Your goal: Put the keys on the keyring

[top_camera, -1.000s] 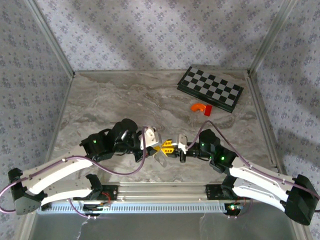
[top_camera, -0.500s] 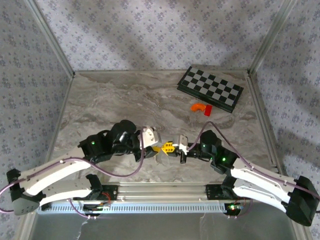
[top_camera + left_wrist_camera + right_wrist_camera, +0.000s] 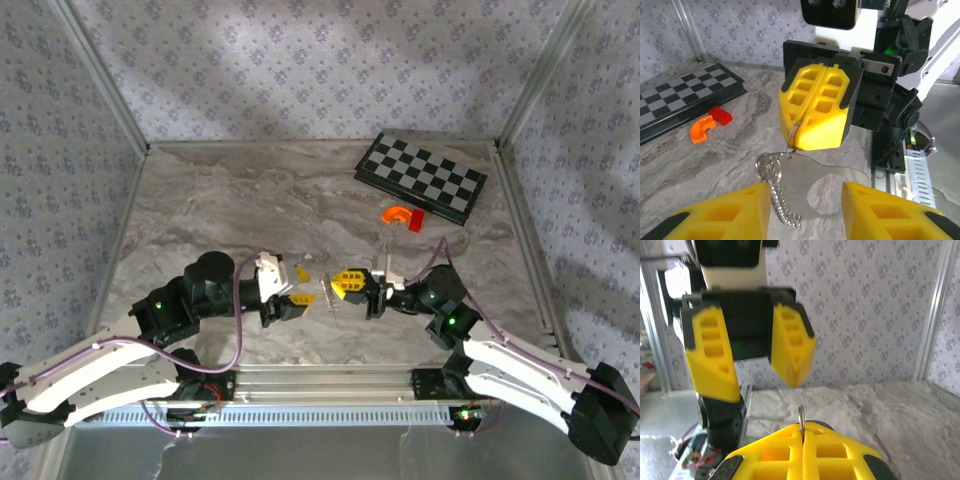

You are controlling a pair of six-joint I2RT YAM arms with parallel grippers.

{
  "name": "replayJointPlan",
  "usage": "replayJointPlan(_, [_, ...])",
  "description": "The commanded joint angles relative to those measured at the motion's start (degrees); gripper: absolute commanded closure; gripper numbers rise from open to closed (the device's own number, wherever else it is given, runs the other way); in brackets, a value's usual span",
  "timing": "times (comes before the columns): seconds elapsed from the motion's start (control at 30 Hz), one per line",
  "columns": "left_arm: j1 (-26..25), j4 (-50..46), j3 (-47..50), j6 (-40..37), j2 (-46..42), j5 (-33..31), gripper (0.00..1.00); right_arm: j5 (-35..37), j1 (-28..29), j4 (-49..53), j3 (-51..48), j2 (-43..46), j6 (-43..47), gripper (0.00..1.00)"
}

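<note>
Clamps keyring (image 3: 790, 185) between closed fingers of right gripper (image 3: 343, 284), beaded chain (image 3: 777, 200) hanging below. Faces left gripper (image 3: 298, 287) close by, its fingers apart and gripping nothing.

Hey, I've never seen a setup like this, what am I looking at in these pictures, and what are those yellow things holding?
These are two robot arms bolted to a marbled table. One picture looks down from above; the other two come from a camera on each wrist. The yellow wedges are fingers. The right end effector is shut, pinching a keyring whose beaded chain and flat metal piece dangle below it. The left end effector faces it, open and empty. Farther back lie a chessboard, an orange curved piece and a small red block.
</note>
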State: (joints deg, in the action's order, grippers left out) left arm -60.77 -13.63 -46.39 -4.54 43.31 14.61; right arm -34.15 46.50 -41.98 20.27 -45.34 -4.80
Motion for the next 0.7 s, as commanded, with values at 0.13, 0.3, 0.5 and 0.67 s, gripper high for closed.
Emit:
replayJointPlan(0.13, [-0.22,10.13,0.76,1.55,0.58,3.17,0.66,-5.55,-0.72,-12.06,0.86,-1.92,-8.33,1.0])
replayJointPlan(0.3, [-0.27,12.37,0.78,2.1,1.23,5.11,0.69,-6.05,-0.62,-13.77,1.08,-1.94,-9.49,1.0])
replayJointPlan(0.5, [-0.22,13.85,1.19,2.86,1.34,5.78,0.72,-7.33,-0.31,-16.07,0.96,-2.52,-10.7,1.0])
replayJointPlan(0.67, [-0.22,15.05,1.57,3.3,1.41,6.56,0.73,-6.99,0.02,-18.43,0.47,-3.26,-11.65,1.0])
